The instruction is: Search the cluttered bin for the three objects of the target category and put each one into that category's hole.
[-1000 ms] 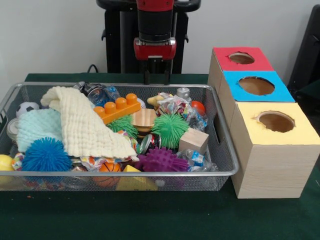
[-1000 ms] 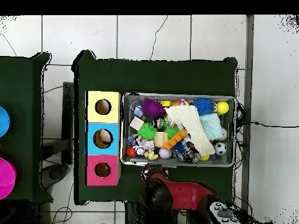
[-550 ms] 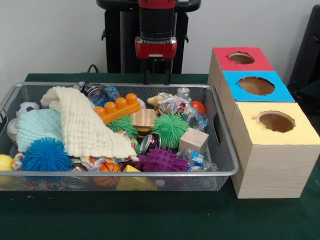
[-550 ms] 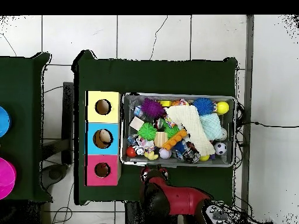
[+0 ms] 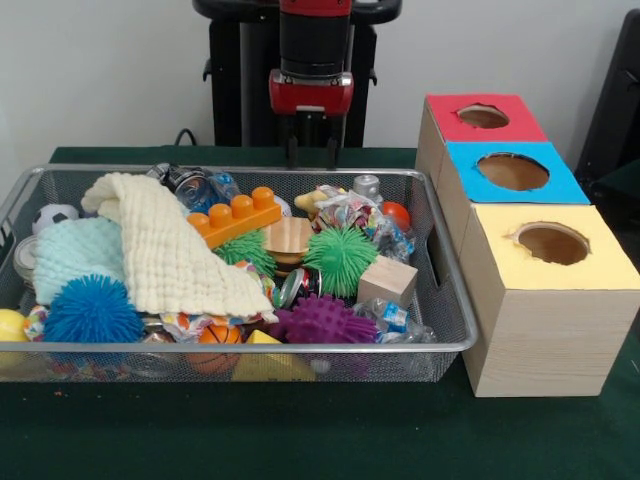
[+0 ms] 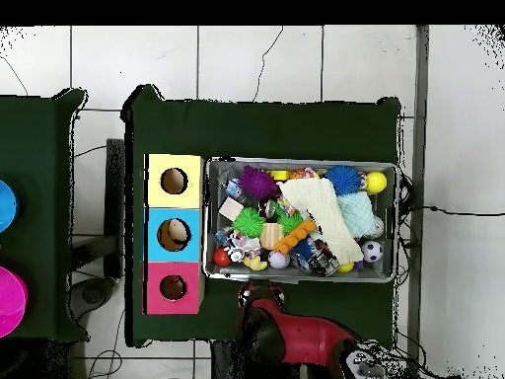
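A wire bin (image 5: 240,348) holds a jumble of toys: blue (image 5: 92,308), green (image 5: 341,257) and purple (image 5: 322,320) spiky balls, an orange brick (image 5: 236,214), a cream cloth (image 5: 165,252), a wooden cube (image 5: 387,279) and a small soccer ball (image 5: 54,216). To its right stand three boxes with round holes: red (image 5: 482,116), blue (image 5: 512,171) and yellow (image 5: 552,243). My gripper (image 5: 313,158) hangs behind the bin's far rim, open, with nothing between its fingers. From overhead, the gripper (image 6: 260,293) sits just outside the bin (image 6: 301,279).
A teal cloth (image 5: 76,250), a wooden disc (image 5: 288,237), a yellow ball (image 5: 10,325) and plastic bottles (image 5: 190,184) also crowd the bin. In the overhead view, a pale object shows inside the blue box's hole (image 6: 175,235). Green cloth covers the table (image 5: 320,430).
The gripper has barely moved. Nothing in the bin has moved.
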Robot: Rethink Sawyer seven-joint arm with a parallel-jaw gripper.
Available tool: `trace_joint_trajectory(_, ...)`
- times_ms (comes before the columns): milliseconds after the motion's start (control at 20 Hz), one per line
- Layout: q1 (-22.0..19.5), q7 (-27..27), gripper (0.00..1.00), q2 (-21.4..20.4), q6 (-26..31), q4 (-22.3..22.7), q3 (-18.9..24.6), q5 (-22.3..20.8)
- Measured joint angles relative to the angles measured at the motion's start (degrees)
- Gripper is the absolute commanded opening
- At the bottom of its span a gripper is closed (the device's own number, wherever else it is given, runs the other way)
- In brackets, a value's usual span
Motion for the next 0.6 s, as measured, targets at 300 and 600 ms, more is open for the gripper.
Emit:
trace_joint_trajectory(300, -0.01, 0.00, 1.00, -4.54, 13.30, -0.10, 0.10, 2.81)
trace_joint_trajectory(600, -1.23, 0.00, 1.00, -8.18, 17.81, -0.11, 2.12, 3.40)
